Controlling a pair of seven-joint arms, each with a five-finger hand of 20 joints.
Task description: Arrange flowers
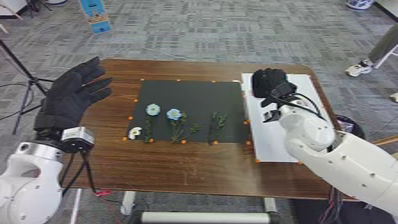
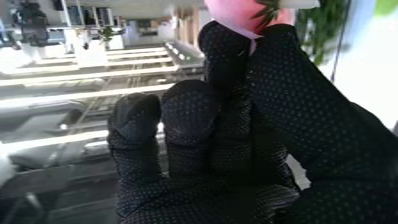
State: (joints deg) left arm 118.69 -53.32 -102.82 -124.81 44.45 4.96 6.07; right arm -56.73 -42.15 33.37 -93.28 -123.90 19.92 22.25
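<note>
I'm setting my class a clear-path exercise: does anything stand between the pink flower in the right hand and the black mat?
Nothing visible does: the black mat lies left of the right hand pinching the pink flower.

Grey patterned carpet [image 1: 204, 37] surrounds the brown rectangular wooden table [image 1: 178, 175]. A thin black metal tripod [image 1: 31, 78] stands left of the table; a narrow blue panel [image 1: 94, 14] lies beyond its far left corner, a blue-and-white rounded vessel [image 1: 360, 4] well beyond its far right one. Long bright white strips of light [image 2: 75, 99] cross the room.
</note>
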